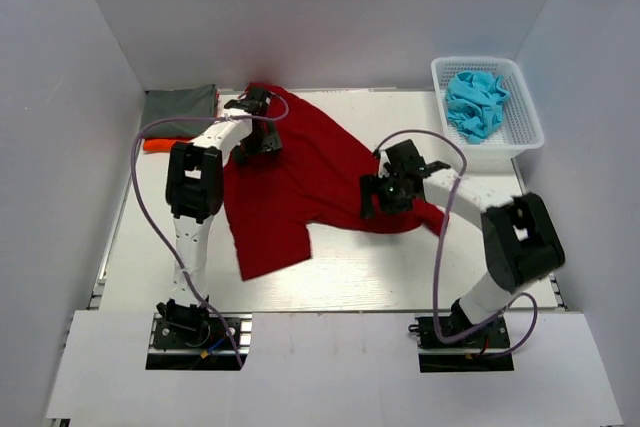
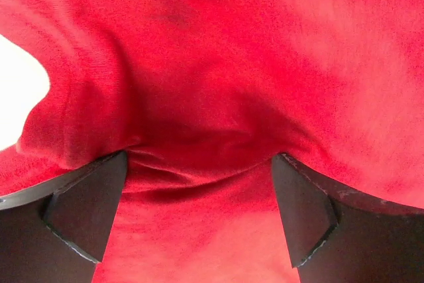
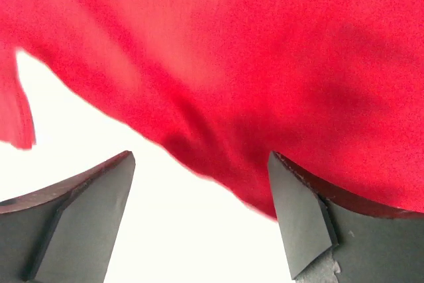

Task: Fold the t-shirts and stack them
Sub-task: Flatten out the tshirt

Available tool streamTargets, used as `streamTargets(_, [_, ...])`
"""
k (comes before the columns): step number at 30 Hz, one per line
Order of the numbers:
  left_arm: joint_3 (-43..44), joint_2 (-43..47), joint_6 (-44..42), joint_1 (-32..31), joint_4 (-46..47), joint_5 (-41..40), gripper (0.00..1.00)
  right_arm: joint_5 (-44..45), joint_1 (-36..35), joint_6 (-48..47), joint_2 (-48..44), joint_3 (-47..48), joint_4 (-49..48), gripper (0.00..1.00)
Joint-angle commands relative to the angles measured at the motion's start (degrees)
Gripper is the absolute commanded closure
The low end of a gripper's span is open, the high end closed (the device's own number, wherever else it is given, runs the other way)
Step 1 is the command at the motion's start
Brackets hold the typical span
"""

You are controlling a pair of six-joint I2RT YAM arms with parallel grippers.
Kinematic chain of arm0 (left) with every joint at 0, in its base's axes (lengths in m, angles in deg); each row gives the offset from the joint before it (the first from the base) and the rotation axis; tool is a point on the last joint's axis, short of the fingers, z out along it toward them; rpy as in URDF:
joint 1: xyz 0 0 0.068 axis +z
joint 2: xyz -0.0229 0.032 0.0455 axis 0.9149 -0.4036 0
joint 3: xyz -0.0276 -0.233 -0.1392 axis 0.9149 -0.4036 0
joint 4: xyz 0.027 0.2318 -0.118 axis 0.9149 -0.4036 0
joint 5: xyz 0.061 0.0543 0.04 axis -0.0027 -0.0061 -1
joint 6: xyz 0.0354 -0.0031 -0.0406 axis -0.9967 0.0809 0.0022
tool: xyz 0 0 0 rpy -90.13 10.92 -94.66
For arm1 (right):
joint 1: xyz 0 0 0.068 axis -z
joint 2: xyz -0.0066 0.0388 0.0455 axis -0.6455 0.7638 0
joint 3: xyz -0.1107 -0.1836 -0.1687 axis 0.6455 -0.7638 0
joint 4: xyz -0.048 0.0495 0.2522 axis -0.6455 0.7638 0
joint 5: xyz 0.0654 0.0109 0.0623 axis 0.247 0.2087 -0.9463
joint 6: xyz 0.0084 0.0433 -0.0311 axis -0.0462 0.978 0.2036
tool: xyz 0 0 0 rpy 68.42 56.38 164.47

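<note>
Now outstretched, left pincer (image 2: 199, 164) and right pincer (image 3: 200, 158) gape empty over red t-shirt (image 1: 300, 179).

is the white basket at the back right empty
No, the white basket holds crumpled turquoise shirts.

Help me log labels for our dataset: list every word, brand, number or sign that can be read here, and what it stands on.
None can be read. No print, tag or logo shows on the dark red t-shirt, the folded grey-green shirt, the turquoise shirts or the white basket.
</note>
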Motion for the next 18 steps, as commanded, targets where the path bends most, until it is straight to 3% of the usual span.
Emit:
streamTargets(1, [9.1, -6.3, -2.9, 2.4, -2.7, 0.1, 0.00, -2.8, -1.1, 1.5, -8.0, -1.9, 5.3, 0.12])
streamTargets(4, [13.8, -4.8, -4.7, 2.4, -3.5, 2.1, 0.00, 3.0, -0.2, 2.9, -11.9, -0.9, 8.1, 0.10])
streamTargets(9, [5.7, 9.6, -4.7, 1.8, -3.0, 0.5, 0.00, 10.0, 1.6, 7.2, -17.8, 2.3, 12.3, 0.10])
streamTargets(15, [-14.5, 28.5, 2.6, 2.4, -10.7, -2.3, 0.00, 24.4, 6.2, 18.3, -20.3, 0.6, 24.9, 0.10])
streamTargets(18, [-28.4, 38.6, 10.0, 2.4, -15.8, -1.2, 0.00, 25.2, 9.1, 22.2, -23.7, -2.7, 28.4, 0.10])
